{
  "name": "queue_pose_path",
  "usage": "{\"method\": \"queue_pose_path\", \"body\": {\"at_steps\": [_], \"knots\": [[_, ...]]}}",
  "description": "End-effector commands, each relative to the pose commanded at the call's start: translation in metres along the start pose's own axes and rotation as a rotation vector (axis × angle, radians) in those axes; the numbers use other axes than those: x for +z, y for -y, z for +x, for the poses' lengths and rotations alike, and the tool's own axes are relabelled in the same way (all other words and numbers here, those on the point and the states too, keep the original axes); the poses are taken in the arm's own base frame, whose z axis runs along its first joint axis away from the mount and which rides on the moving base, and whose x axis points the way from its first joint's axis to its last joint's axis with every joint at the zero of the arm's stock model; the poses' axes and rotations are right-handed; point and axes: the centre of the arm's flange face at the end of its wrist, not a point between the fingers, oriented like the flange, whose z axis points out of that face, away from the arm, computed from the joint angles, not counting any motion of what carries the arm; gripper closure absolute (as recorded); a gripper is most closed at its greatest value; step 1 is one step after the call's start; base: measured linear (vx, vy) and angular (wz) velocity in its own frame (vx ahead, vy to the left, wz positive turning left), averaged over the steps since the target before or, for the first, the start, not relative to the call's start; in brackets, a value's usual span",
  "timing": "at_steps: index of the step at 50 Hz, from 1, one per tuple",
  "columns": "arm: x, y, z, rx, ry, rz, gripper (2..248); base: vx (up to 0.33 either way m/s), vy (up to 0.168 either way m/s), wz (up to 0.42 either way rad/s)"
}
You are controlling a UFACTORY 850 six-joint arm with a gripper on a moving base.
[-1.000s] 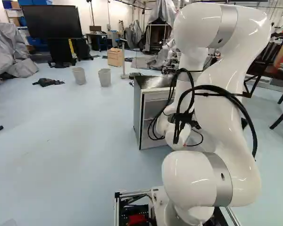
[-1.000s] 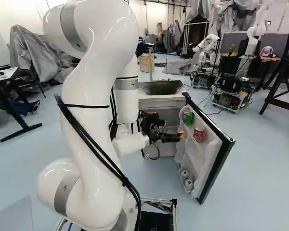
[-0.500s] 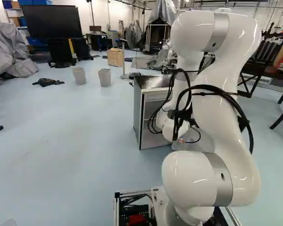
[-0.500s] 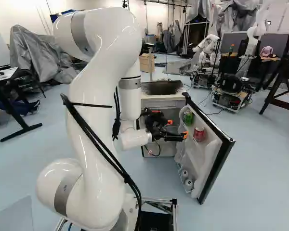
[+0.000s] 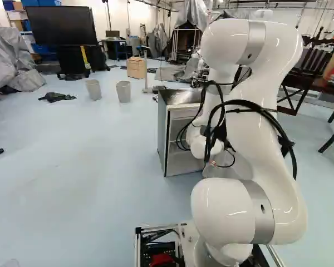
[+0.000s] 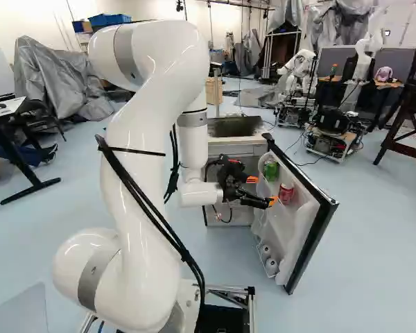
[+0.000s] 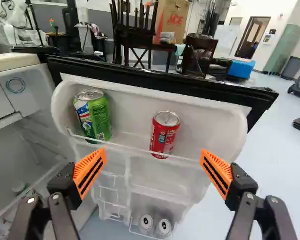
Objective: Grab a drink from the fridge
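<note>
My gripper (image 6: 263, 191) reaches toward the inside of the open fridge door (image 6: 306, 218) in the right base view. In the wrist view the gripper (image 7: 154, 172) stands wide open, nothing between its orange pads. Ahead of it, on the door's upper shelf, a red can (image 7: 165, 134) stands upright, roughly in line with the gap. A green can (image 7: 93, 115) stands on the same shelf nearer the hinge. Two more cans (image 7: 155, 226) lie in the bottom rack. The fridge (image 5: 181, 133) shows its side in the left base view; the arm hides its door there.
The fridge door's black edge (image 7: 155, 82) runs behind the shelf. Beyond it are chairs (image 7: 135, 30) and a cardboard box (image 7: 171, 20). Another robot (image 6: 298, 73) stands farther back. Two grey bins (image 5: 123, 91) stand on the floor at the left of the left base view.
The arm's upper part has lowered and moved forward, bringing the open gripper nearer the door shelf with the red can. Base, fridge door and cans have not moved.
</note>
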Motion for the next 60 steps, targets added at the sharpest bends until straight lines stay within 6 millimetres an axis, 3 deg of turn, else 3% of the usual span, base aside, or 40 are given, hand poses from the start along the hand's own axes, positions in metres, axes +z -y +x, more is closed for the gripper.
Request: {"method": "queue_pose_path", "body": {"at_steps": [15, 41, 60], "knots": [[0.011, 0.009, 0.012, 0.062, 0.048, -0.043, 3, 0.0, 0.0, 0.0], [0.038, 0.026, 0.012, 0.12, 0.122, -0.082, 3, 0.0, 0.0, 0.0], [0.04, 0.026, 0.02, 0.135, 0.114, -0.083, 3, 0.0, 0.0, 0.0]]}}
